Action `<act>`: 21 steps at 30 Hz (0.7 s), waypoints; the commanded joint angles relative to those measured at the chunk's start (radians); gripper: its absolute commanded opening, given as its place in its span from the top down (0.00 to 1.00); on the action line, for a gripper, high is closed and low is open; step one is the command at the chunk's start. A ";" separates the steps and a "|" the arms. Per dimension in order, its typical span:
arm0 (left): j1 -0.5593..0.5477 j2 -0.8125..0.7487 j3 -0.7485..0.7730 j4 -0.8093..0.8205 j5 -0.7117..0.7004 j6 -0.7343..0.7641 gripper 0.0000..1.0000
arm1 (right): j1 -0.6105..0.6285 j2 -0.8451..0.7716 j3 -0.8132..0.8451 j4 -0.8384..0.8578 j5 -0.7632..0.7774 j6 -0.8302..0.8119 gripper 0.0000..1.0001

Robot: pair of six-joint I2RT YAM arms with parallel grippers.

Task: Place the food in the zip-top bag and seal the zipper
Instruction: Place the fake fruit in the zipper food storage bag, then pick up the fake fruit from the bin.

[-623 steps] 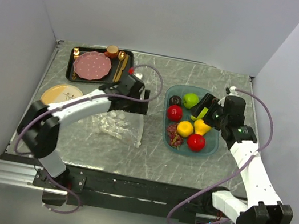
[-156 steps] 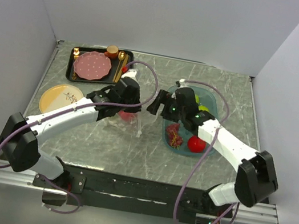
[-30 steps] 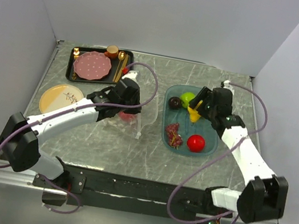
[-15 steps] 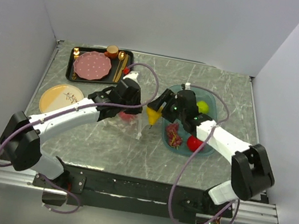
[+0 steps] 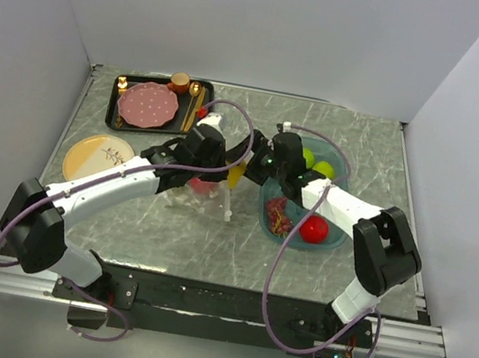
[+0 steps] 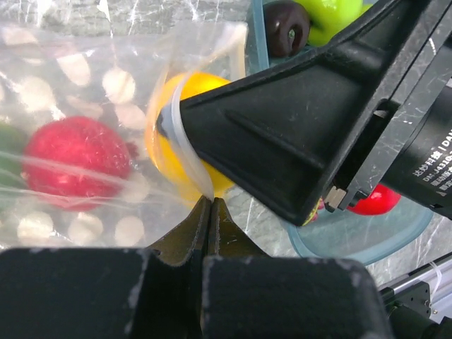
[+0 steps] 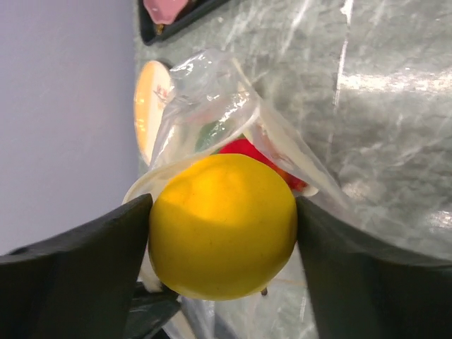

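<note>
The zip-top bag (image 5: pixel 207 196) lies left of centre, its mouth facing right. My left gripper (image 6: pixel 207 201) is shut on the bag's white zipper (image 6: pixel 185 152) rim, holding the mouth up. Inside the bag lies a red ball (image 6: pixel 78 159). My right gripper (image 7: pixel 222 233) has a yellow pear (image 7: pixel 222 226) between its fingers (image 7: pixel 78 268), touching both, right at the bag's mouth (image 5: pixel 236 175). Other food is in the teal tray (image 5: pixel 333 240): a red ball (image 5: pixel 312 228), a dark red bunch (image 5: pixel 278 215), green balls (image 5: pixel 323 169) and a dark brown ball (image 6: pixel 286 28).
A black tray at the back left holds a pink dotted plate (image 5: pixel 149 105) and an orange cup (image 5: pixel 179 82). A yellow plate (image 5: pixel 99 154) lies left of the bag. Grey walls close in the table on three sides.
My right arm has carried the yellow pear leftward from over the teal tray to the bag's mouth. The left gripper has shut on the bag's rim and risen a little.
</note>
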 commanded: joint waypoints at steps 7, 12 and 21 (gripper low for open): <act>-0.002 -0.048 0.020 0.040 -0.014 -0.002 0.99 | 0.002 -0.112 -0.008 -0.130 0.056 -0.136 0.00; -0.004 -0.065 0.010 0.046 -0.027 -0.003 0.99 | -0.004 -0.220 -0.015 -0.223 0.169 -0.179 0.00; 0.028 -0.186 -0.013 0.080 -0.114 0.007 0.99 | -0.234 -0.539 -0.149 -0.473 0.341 -0.262 0.00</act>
